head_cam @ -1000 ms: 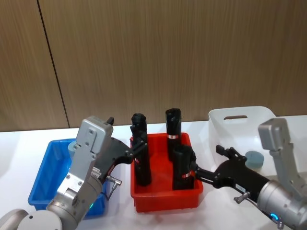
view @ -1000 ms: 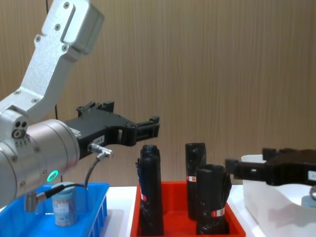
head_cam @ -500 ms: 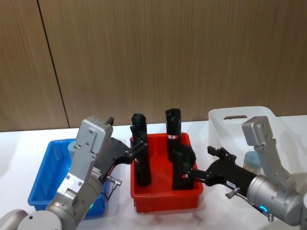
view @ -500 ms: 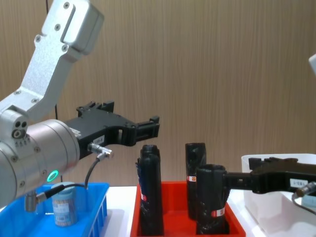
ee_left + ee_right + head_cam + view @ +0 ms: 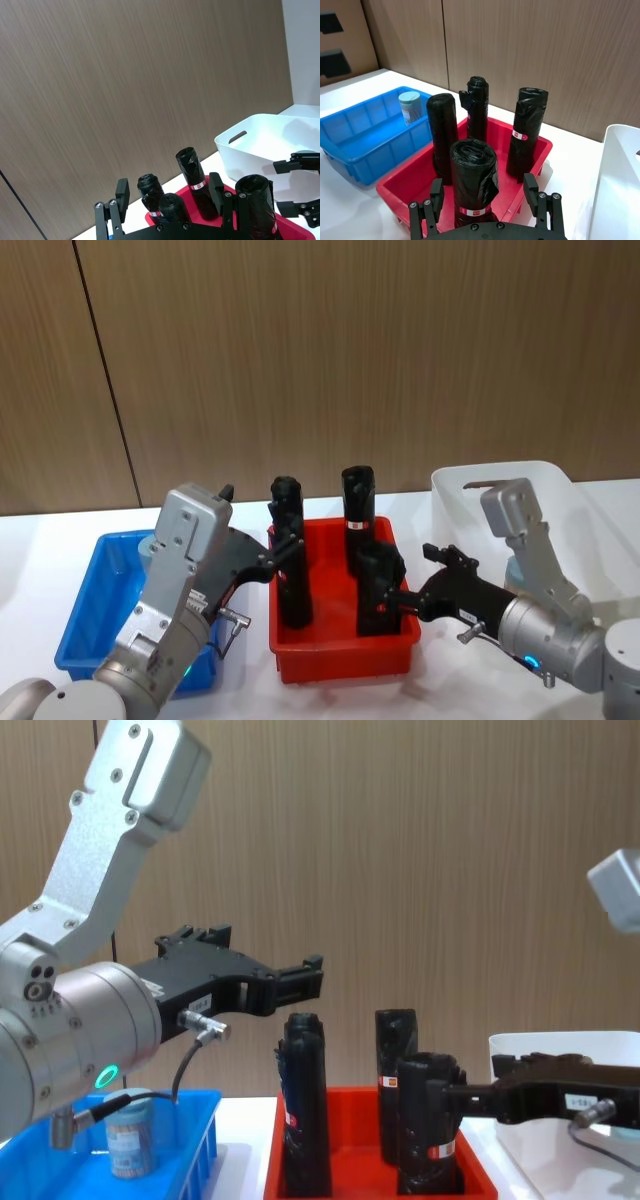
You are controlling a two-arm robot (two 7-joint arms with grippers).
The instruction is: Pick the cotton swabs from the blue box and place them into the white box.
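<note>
One jar of cotton swabs (image 5: pixel 410 106) with a pale blue lid stands upright in the far corner of the blue box (image 5: pixel 350 131), and also appears in the chest view (image 5: pixel 130 1136). My left gripper (image 5: pixel 282 552) hangs open and empty above the gap between the blue box (image 5: pixel 88 612) and the red tray, its fingers (image 5: pixel 121 192) spread wide. My right gripper (image 5: pixel 410 580) is open and empty, reaching leftward over the red tray's near right side, level with a black roll (image 5: pixel 473 175). The white box (image 5: pixel 500 480) stands at the right, behind the right arm.
A red tray (image 5: pixel 340 658) sits between the two boxes and holds several tall black rolls (image 5: pixel 358 502) standing upright, which rise to gripper height. A wooden wall closes the back. White table shows in front of the tray.
My right gripper has moved left, away from the white box and over the red tray beside the front black roll. The left arm has not moved.
</note>
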